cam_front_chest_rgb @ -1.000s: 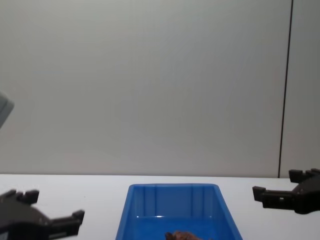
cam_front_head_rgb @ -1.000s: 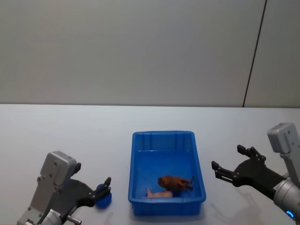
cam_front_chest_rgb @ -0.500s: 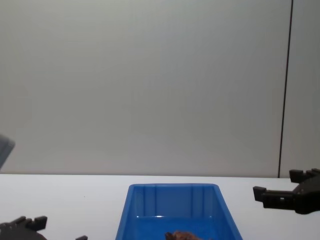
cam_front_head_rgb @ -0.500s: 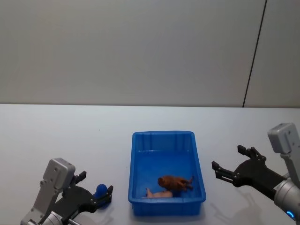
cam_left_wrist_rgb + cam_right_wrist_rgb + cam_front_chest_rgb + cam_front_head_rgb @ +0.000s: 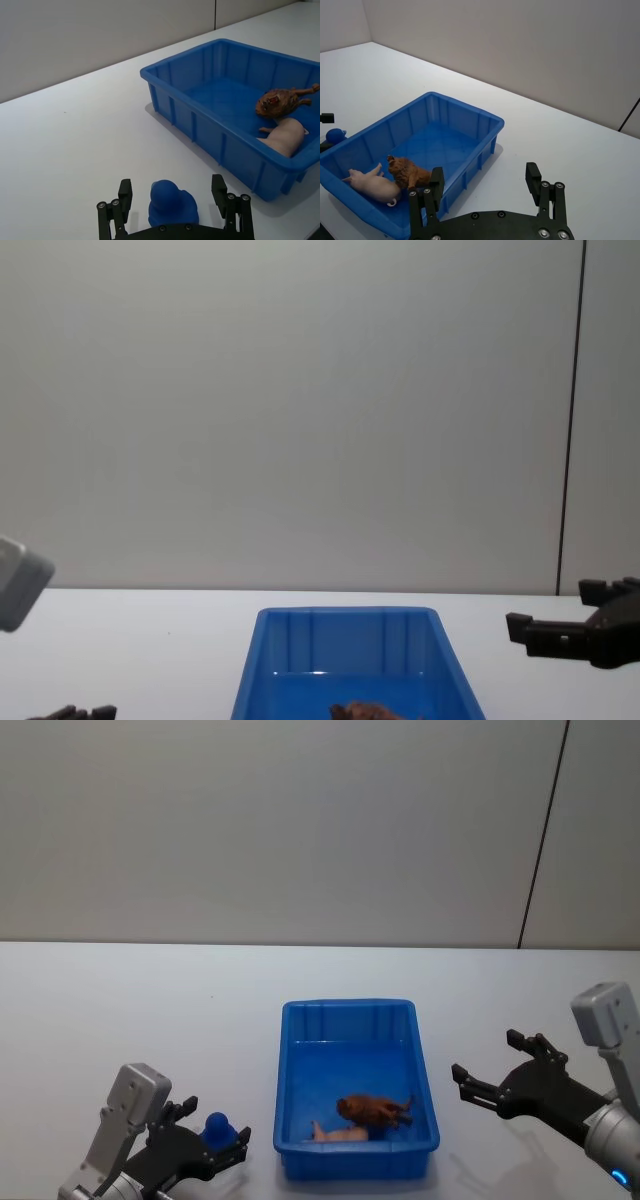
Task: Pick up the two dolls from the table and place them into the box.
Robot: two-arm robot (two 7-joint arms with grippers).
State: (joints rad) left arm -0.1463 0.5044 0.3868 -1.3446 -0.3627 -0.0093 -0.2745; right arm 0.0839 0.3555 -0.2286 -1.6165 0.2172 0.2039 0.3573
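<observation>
Comparing with one second ago: the left gripper (image 5: 212, 1148) has drawn back toward the robot and dropped lower, and it now sits with its fingers spread on either side of a small blue doll (image 5: 217, 1130). In the left wrist view this blue doll (image 5: 173, 204) stands on the table (image 5: 75, 145) between the two open fingertips (image 5: 218, 186), with a gap on each side, just beside the box's near-left corner. The right gripper (image 5: 497, 1072) has not moved; it hovers to the right of the box with its fingers wide apart, holding nothing.

The blue box (image 5: 290, 1140) sits at the table's centre. Inside it, near the front right, lie a reddish-brown lion doll (image 5: 372, 1108) and a pale pink pig doll (image 5: 340, 1131), touching each other. In the right wrist view the lion (image 5: 407, 172) stands against the pig (image 5: 372, 184).

The tabletop (image 5: 150, 1010) is plain white. Behind it stands a plain grey wall (image 5: 300, 830) with one dark vertical seam (image 5: 543, 835) at the right.
</observation>
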